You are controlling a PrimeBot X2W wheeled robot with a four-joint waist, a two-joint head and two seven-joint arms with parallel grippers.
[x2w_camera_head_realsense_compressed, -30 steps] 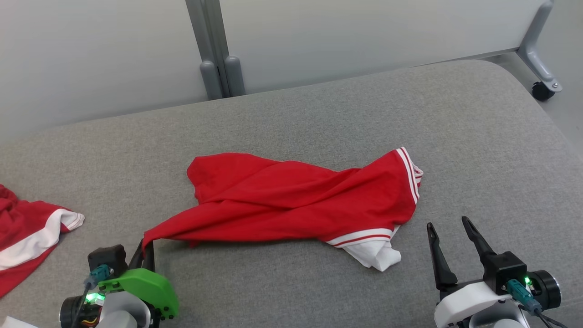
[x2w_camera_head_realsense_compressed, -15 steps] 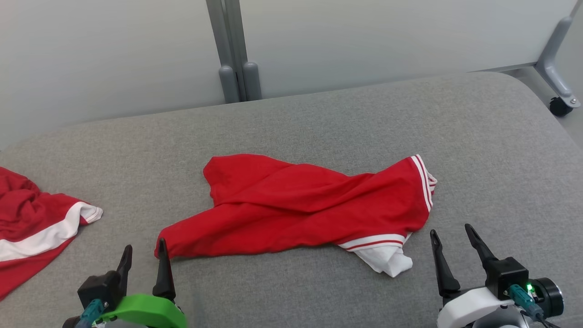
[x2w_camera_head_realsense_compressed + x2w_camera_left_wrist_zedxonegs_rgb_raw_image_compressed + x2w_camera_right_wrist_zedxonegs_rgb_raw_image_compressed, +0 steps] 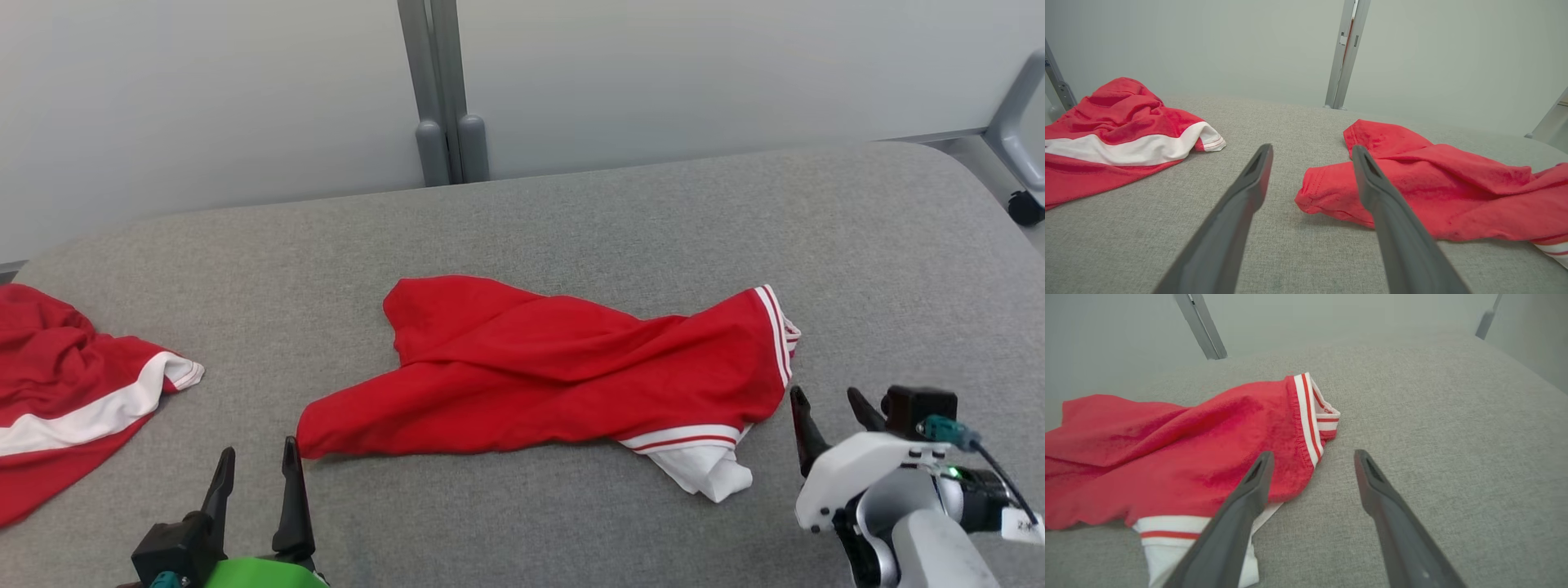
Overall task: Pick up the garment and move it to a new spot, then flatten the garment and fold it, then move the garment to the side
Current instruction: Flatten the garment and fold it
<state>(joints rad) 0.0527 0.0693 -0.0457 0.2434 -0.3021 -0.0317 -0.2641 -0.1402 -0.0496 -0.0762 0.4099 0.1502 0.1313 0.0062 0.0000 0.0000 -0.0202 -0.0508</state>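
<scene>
A crumpled red garment (image 3: 563,376) with white-and-red striped trim lies across the middle of the grey padded surface (image 3: 571,229). My left gripper (image 3: 258,451) stands open at the lower left, just short of the garment's near-left corner (image 3: 1323,192), with nothing between its fingers. In the left wrist view the right finger (image 3: 1384,196) overlaps that corner. My right gripper (image 3: 824,396) is open beside the striped right hem (image 3: 1306,416). In the right wrist view its left finger (image 3: 1241,506) stands in front of the garment's edge.
A second red garment with a white band (image 3: 73,392) lies at the left edge of the surface. A pale partition with a grey post (image 3: 441,90) runs behind. A caster leg (image 3: 1020,155) stands at the far right. Bare grey fabric lies right of the garment.
My left gripper held the garment's near-left corner a second ago, then let go and now stands open just short of it. My right gripper has turned and come closer to the right hem. The camera has shifted.
</scene>
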